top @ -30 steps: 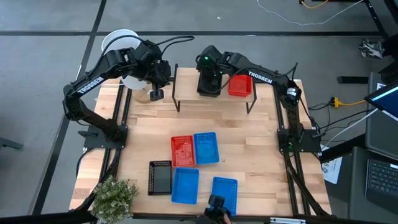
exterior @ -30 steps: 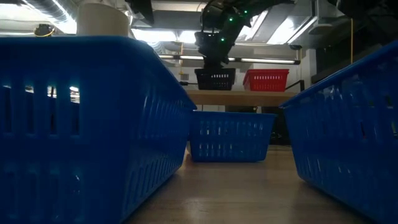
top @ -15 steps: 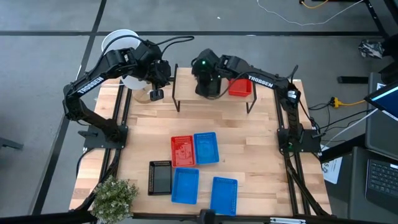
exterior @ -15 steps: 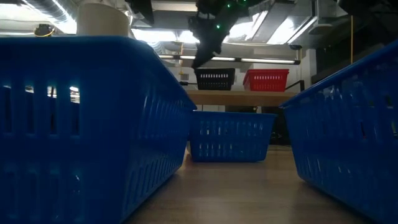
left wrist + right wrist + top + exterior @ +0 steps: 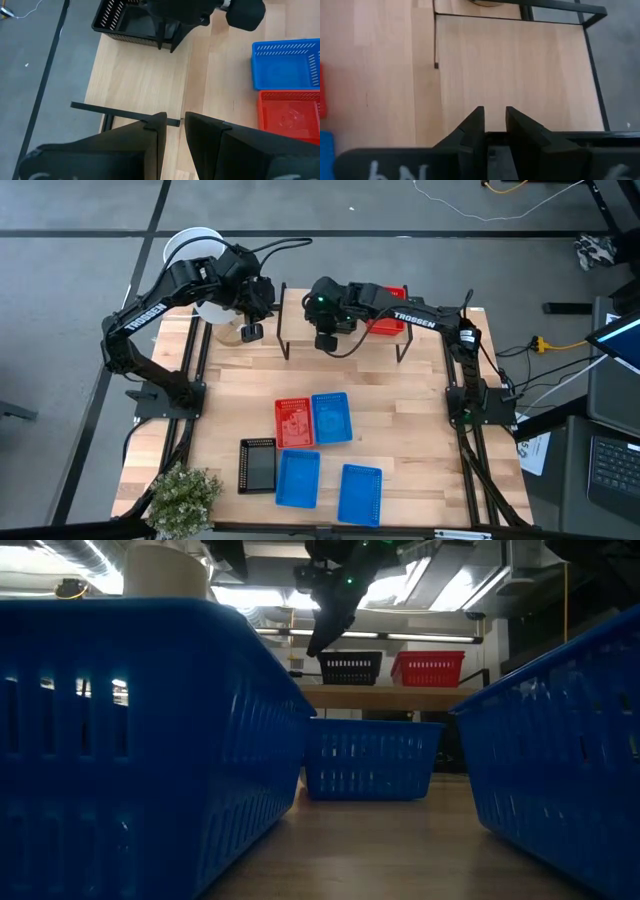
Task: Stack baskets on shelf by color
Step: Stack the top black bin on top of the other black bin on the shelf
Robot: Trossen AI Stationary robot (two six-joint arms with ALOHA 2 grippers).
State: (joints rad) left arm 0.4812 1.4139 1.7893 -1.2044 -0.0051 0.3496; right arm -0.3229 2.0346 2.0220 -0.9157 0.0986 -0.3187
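Observation:
The shelf (image 5: 300, 312) stands at the table's far edge. A black basket (image 5: 348, 668) and a red basket (image 5: 428, 668) rest bottom-down on the shelf plank (image 5: 400, 696). My right gripper (image 5: 325, 340) hovers over the shelf just left of the black basket (image 5: 131, 20), narrowly open and empty. It also shows in the low view (image 5: 322, 638). My left gripper (image 5: 251, 331) waits beside the shelf's left end, narrowly open and empty. A red basket (image 5: 293, 423), a black basket (image 5: 257, 465) and three blue baskets (image 5: 332, 418) (image 5: 297, 478) (image 5: 361, 493) lie on the table.
A white roll (image 5: 195, 250) stands off the table's far left corner. A plant (image 5: 185, 495) sits at the near left corner. The left part of the shelf plank (image 5: 510, 65) is bare. Bare wood lies between the shelf and the loose baskets.
My right gripper has drawn off the black basket and gone toward the table's left and near edges, tipping as it went. The black basket stays on the shelf beside the red one.

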